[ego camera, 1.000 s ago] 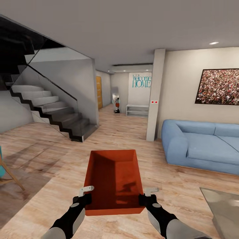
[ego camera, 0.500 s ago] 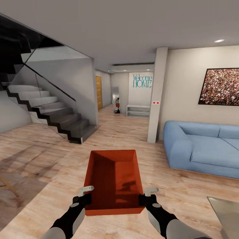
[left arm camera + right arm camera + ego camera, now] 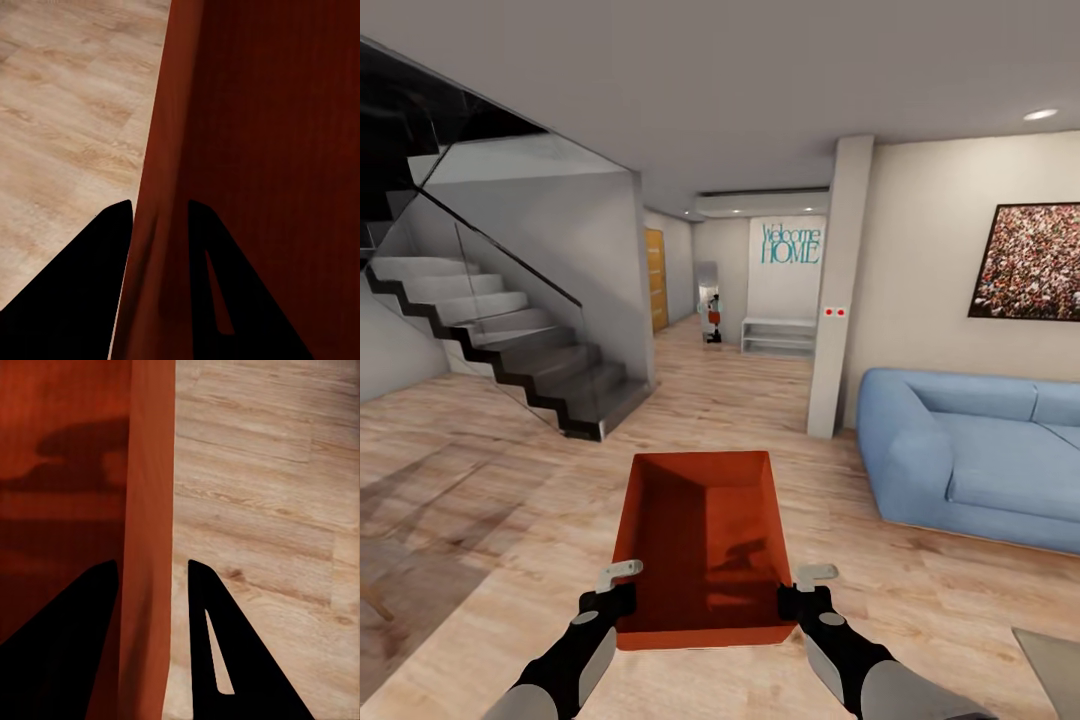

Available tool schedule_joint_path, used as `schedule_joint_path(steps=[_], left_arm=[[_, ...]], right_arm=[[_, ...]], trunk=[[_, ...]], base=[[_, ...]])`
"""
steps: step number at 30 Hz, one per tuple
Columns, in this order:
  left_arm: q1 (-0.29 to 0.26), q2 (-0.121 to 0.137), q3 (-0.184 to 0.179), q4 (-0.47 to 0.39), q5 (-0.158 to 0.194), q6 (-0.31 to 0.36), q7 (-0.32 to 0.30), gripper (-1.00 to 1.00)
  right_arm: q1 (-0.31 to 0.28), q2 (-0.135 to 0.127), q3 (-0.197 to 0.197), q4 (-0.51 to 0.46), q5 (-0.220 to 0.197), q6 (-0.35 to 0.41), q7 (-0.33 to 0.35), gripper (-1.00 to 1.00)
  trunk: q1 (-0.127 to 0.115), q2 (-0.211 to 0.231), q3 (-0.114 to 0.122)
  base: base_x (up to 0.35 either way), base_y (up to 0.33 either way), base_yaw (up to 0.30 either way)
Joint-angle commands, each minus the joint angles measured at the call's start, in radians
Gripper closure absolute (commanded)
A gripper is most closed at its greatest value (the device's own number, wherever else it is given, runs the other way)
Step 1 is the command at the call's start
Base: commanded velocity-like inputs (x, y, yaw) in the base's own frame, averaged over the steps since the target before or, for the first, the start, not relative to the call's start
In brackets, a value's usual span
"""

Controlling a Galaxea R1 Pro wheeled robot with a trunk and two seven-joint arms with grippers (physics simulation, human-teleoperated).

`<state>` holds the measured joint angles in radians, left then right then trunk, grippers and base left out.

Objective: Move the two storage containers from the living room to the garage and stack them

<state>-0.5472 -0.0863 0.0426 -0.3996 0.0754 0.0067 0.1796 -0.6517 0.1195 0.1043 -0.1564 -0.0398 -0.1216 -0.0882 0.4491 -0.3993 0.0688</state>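
My left gripper (image 3: 616, 588) is clamped on the left side wall of an orange-red storage container (image 3: 705, 545), one finger inside the box and one outside. In the left wrist view the two dark fingers (image 3: 90, 292) straddle that thin wall, pressed close against it. My right gripper (image 3: 800, 590) grips the opposite side wall the same way, and the right wrist view shows its fingers (image 3: 225, 645) closed on either side of the wall's edge. The container is open-topped and empty, held level between both arms in front of me, above the light wood plank floor (image 3: 490, 510) of the living room. To my right stands a blue sofa (image 3: 970, 455) against a pale wall with a dark-framed picture (image 3: 1030, 262) above it. A white pillar (image 3: 838, 290) stands just left of the sofa. To my left, a staircase (image 3: 500, 340) with a glass side rises away. Straight ahead a hallway leads to a wall sign reading "Welcome HOME" (image 3: 791, 244) above a low white shelf (image 3: 777, 335).
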Motion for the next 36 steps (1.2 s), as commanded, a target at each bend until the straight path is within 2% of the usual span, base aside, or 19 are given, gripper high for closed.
schedule_joint_path(steps=[1, 20, 27, 36], left_arm=[[0.0, 0.0, 0.01, -0.01, -0.006, 0.001, 0.005, 1.0], [0.0, 0.0, 0.009, -0.015, -0.006, 0.002, 0.002, 1.0], [0.0, 0.026, 0.01, -0.013, -0.005, 0.0, 0.001, 1.0], [0.0, 0.029, 0.009, -0.016, -0.005, -0.001, -0.005, 1.0]], right_arm=[[-0.001, -0.001, 0.0, 0.005, -0.009, -0.004, -0.01, 1.0], [0.0, -0.001, 0.0, 0.005, -0.008, -0.006, -0.01, 1.0], [0.0, -0.001, 0.0, 0.005, -0.008, -0.006, -0.01, 1.0], [0.0, 0.0, 0.0, 0.005, -0.008, -0.009, -0.011, 1.0]], trunk=[[0.001, -0.001, 0.0], [0.001, -0.001, 0.0], [0.001, -0.001, 0.0], [0.001, -0.001, 0.0]], base=[[0.32, 0.0, 0.0], [0.32, 0.0, 0.0], [0.32, 0.0, 0.0], [0.32, 0.0, 0.0]])
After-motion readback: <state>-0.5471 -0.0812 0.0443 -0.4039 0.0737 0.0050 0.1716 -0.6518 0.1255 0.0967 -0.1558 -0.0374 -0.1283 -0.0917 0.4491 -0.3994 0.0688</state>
